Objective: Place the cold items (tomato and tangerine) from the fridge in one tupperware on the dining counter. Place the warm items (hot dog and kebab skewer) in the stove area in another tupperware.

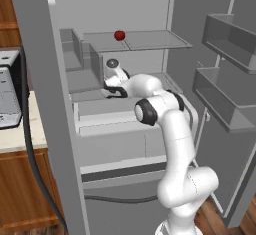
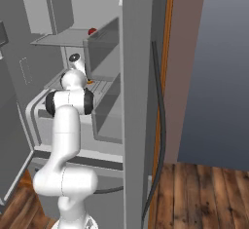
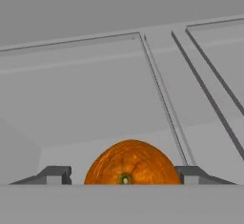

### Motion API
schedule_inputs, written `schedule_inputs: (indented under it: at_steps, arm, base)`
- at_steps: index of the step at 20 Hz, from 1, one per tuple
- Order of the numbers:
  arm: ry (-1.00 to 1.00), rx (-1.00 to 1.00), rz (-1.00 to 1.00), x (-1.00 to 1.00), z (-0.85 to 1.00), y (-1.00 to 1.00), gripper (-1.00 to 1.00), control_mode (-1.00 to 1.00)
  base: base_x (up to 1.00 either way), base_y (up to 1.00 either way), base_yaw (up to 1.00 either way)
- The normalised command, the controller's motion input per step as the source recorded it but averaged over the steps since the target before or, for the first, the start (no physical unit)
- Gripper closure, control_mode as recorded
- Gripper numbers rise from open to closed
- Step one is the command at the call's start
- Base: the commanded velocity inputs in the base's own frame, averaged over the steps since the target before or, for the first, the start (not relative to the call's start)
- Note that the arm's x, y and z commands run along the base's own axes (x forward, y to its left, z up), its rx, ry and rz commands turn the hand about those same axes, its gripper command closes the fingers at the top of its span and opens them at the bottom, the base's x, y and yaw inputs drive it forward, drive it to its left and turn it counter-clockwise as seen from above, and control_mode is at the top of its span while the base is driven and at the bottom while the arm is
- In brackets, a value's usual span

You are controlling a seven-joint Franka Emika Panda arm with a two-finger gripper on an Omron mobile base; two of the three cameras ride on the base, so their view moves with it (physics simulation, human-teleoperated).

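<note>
In the left base view the white arm reaches into the open tall grey steel fridge (image 1: 150, 9), its wrist bent down over a pale grey middle shelf (image 1: 95, 106) just above the drawers; the end effector (image 1: 113, 93) is low at that shelf, mostly hidden by the wrist. On the upper shelf (image 1: 150, 40) sits the small dark red glossy tomato (image 1: 119, 35), well above the hand. A pale worktop (image 1: 20, 136) with a grey appliance (image 1: 9, 96) lies to the left of the fridge wall. In the right base view the arm again goes into the fridge, the tomato (image 2: 92, 30) shows as a red spot on the upper shelf, and a speck of orange by the wrist marks the small bright orange tangerine (image 2: 89, 83). In the hand view the tangerine (image 3: 131, 163) sits on the shelf floor between the two dark fingertips (image 3: 55, 174), the jaws standing wide to either side of it; whether they touch it I cannot tell.
</note>
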Motion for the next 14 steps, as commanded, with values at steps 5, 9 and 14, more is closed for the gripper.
schedule_inputs:
  at_steps: [5,9,14]
  arm:
    - [0.0,0.0,0.0,0.0,-0.19,0.04,1.0,-1.0]
    - [0.0,0.0,0.0,-0.11,-0.18,0.01,1.0,-1.0]
    - [-0.11,0.0,-0.01,-0.36,-0.13,0.0,1.0,-1.0]
  base:
    - [0.0,0.0,0.0]
    - [0.0,0.0,0.0]
    - [0.0,0.0,0.0]
